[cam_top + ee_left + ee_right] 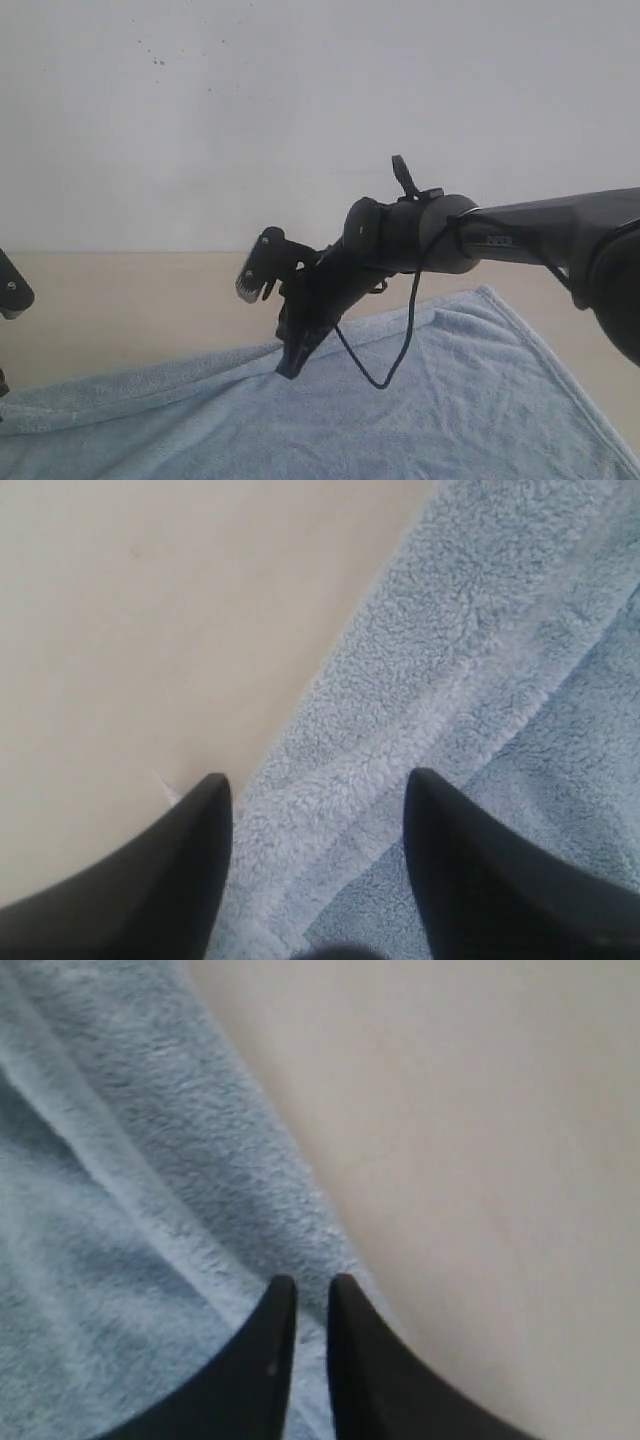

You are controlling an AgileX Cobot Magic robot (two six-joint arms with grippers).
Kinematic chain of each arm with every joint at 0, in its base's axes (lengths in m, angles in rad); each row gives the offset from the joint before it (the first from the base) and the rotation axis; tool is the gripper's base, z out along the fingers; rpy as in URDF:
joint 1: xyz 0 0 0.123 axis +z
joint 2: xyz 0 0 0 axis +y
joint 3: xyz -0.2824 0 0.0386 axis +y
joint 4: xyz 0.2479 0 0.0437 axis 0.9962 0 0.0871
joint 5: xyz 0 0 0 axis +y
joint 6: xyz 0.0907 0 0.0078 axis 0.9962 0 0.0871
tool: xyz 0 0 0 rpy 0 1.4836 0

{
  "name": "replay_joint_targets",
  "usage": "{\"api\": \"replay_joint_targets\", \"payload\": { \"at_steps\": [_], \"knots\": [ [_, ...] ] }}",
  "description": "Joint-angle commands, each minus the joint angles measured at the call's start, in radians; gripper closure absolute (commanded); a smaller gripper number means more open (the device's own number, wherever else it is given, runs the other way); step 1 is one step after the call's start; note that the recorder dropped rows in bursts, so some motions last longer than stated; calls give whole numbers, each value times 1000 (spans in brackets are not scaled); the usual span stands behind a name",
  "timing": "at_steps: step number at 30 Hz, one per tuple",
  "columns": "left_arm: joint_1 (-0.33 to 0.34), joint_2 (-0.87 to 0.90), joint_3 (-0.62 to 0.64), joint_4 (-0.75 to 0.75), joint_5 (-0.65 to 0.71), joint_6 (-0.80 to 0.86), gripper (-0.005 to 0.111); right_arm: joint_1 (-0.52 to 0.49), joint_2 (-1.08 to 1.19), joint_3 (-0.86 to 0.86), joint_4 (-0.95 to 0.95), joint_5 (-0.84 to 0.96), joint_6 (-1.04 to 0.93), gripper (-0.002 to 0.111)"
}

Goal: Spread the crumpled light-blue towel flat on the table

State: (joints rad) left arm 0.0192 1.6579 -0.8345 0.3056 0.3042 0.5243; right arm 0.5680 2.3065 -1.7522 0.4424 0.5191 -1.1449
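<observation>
The light-blue towel lies largely spread over the near part of the beige table, its far edge running up towards the right. My right gripper reaches across the middle and points down onto that far edge. In the right wrist view its fingers stand nearly together, just above the towel at its border with the table. My left gripper hangs open just above the towel's hemmed edge, one finger over the bare table.
A white wall rises behind the table. A black cable loops down from the right arm over the towel. A part of the left arm shows at the left border.
</observation>
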Motion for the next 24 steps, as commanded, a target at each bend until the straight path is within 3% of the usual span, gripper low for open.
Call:
{"api": "replay_joint_targets", "payload": {
  "at_steps": [1,3,9,16,20,21,24],
  "knots": [
    [-6,-11,3,-10,-22,-41,57,0,-8,-7,-3,122,-40,64],
    [-6,-11,3,-14,-24,-46,57,0,-8,-5,-3,129,-62,53],
    [-6,-11,3,-37,-28,-46,57,0,6,-5,9,79,-102,77],
    [-6,-11,3,-37,-28,-46,57,0,31,-5,25,75,-123,66],
    [-6,-11,3,-37,-39,-46,57,0,55,-5,45,72,-146,67],
    [-6,-11,3,-37,-39,-50,57,0,57,-5,45,72,-147,69],
    [-6,-11,3,-37,-43,-55,57,0,41,-5,47,27,-133,108]
  ]
}}
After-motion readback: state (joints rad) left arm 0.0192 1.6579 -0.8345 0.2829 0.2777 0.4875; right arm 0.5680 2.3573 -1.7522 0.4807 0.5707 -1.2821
